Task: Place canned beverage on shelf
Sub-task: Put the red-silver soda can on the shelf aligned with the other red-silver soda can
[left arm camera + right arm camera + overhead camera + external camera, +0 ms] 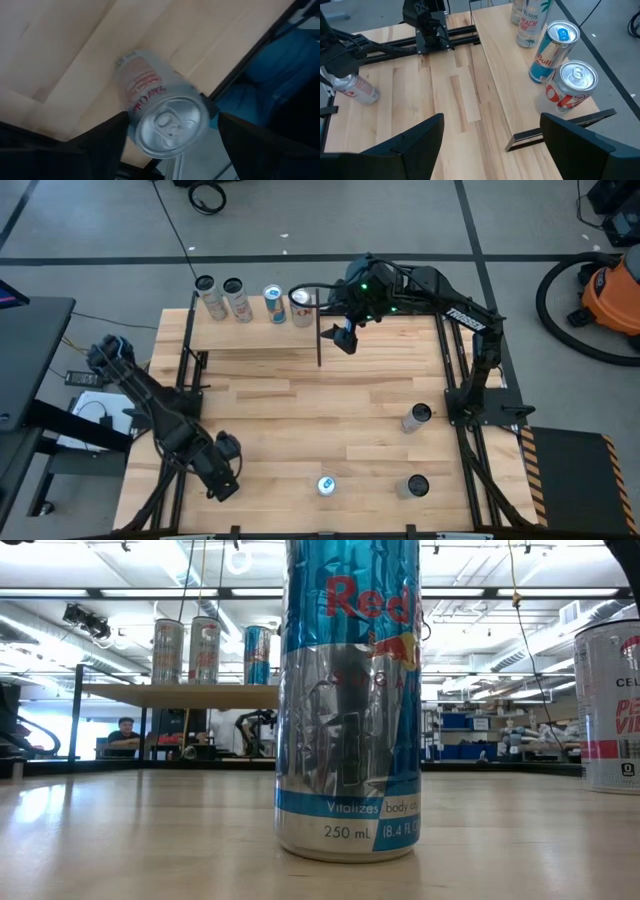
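Note:
My left gripper (pixel 222 475) is near the table's front left corner, open above a silver can with red lettering (pixel 155 100), which also shows in the right wrist view (pixel 357 89). The shelf (pixel 250 335), a pale-wood panel with black rods, stands at the far left. Several cans stand upright on it (pixel 273 302). My right gripper (pixel 343 338) hovers open by the shelf's right end, above the red-and-silver can (pixel 572 85), with nothing between its fingers. My left gripper has the silver can below its two fingers (pixel 100 145), which are just above the top rim (pixel 131 125). The fingers slant steeply down from above. The can is upright, with its top toward the wrist. I cannot tell whether its bottom touches the table.
Three more cans stand on the table: a blue-and-silver one (pixel 326 485) near the front middle, one (pixel 417 485) at the front right and one (pixel 418 417) at the right. A black post (pixel 319 330) marks the shelf's right end.

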`<state>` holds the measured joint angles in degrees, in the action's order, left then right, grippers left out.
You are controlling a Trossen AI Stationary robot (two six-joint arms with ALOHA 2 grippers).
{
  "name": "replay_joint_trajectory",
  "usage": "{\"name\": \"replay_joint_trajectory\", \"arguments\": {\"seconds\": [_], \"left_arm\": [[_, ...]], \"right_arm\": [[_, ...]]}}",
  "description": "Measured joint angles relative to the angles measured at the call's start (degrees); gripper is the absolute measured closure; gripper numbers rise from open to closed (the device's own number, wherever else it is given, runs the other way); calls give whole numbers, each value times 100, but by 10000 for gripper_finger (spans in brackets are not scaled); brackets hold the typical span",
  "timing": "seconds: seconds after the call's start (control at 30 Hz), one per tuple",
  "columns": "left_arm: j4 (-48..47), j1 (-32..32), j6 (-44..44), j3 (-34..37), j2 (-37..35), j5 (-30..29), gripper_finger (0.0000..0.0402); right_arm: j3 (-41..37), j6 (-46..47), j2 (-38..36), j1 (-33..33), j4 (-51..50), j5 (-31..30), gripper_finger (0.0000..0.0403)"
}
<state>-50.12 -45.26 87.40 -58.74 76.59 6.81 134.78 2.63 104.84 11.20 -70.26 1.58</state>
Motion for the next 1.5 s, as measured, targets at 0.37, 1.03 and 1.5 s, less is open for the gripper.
{"name": "replay_joint_trajectory", "arguments": {"seconds": [0.37, 1.03, 1.5], "left_arm": [[137, -180, 38, -20, 312, 6, 88], [62, -50, -21, -11, 327, -30, 92], [-205, 858, -1501, -11, 322, -279, 109]], "right_arm": [[0, 0, 0, 0, -28, 0, 64], [0, -90, 0, 0, -30, 0, 64], [0, -90, 0, 0, -28, 0, 64]]}}
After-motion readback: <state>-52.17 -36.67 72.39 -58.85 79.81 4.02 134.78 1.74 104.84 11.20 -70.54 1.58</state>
